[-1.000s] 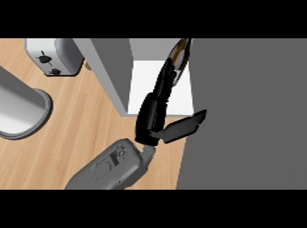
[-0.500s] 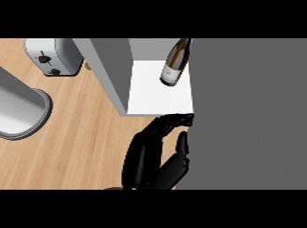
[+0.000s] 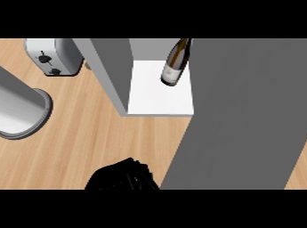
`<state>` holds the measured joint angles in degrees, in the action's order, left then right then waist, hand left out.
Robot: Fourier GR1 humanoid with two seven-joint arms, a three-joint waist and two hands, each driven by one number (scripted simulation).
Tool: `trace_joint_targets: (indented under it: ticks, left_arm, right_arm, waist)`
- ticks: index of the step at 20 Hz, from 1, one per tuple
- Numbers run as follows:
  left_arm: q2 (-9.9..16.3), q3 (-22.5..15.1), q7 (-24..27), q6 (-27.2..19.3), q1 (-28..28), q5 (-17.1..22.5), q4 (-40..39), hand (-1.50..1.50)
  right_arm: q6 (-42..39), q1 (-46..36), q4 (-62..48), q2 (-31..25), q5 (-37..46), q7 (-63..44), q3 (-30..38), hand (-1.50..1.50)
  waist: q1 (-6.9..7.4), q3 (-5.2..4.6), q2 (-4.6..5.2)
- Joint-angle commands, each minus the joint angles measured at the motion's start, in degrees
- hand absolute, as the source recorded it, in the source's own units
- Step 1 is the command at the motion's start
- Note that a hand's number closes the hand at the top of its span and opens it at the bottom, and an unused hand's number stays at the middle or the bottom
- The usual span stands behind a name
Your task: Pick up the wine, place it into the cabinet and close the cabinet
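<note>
The wine bottle [image 3: 175, 60], dark glass with a pale label, stands inside the open cabinet on its white floor [image 3: 157, 100], close to the right side. The cabinet's grey door [image 3: 248, 116] is swung open and fills the right of the view. My left hand [image 3: 121, 177] is low at the bottom edge, on the counter side of the cabinet and just left of the door. It is well clear of the bottle, fingers relaxed, holding nothing. My right hand just shows at the right edge.
The cabinet's grey left wall [image 3: 110, 67] stands on the wooden counter [image 3: 103, 138]. A toaster [image 3: 50, 57] sits at the back left. A tall grey cylinder with a flanged base [image 3: 14, 109] stands at the left.
My left hand let go of the bottle inside the cabinet and drew back toward the bottom edge. The bottle stays upright on the cabinet floor.
</note>
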<state>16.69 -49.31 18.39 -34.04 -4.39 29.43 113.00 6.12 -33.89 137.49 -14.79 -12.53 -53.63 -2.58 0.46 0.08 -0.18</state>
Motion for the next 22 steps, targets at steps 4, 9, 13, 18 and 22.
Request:
trace_joint_targets:
  ticks: [4,9,13,18,22]
  left_arm:
    - [11.64,4.8,2.91,8.81,8.7,4.41,7.9,1.5]
    - [17.55,10.62,6.93,15.55,15.06,9.51,11.64,1.5]
    - [24.72,18.51,9.34,21.72,23.25,15.56,15.87,1.5]
    - [29.76,31.85,12.83,30.85,26.06,22.65,11.6,1.5]
    - [32.73,37.81,14.5,39.96,29.82,26.47,7.15,1.5]
  right_arm:
    - [-0.7,-2.91,4.6,3.23,-7.26,-3.97,-5.9,1.5]
    - [1.0,-3.85,4.86,8.36,-7.62,-7.04,-12.88,1.5]
    - [3.18,-5.92,0.35,12.26,-1.44,-6.53,-19.71,1.5]
    - [4.93,-13.36,-7.22,14.68,3.17,-5.34,-27.96,1.5]
    - [13.12,-20.26,-15.16,14.75,6.57,-1.96,-32.69,1.5]
  waist:
    - [0.38,-0.22,-0.22]
    - [0.63,-0.31,-0.43]
    - [1.16,-0.27,-0.31]
    - [1.31,-0.31,-0.27]
    - [1.58,-0.32,-0.3]
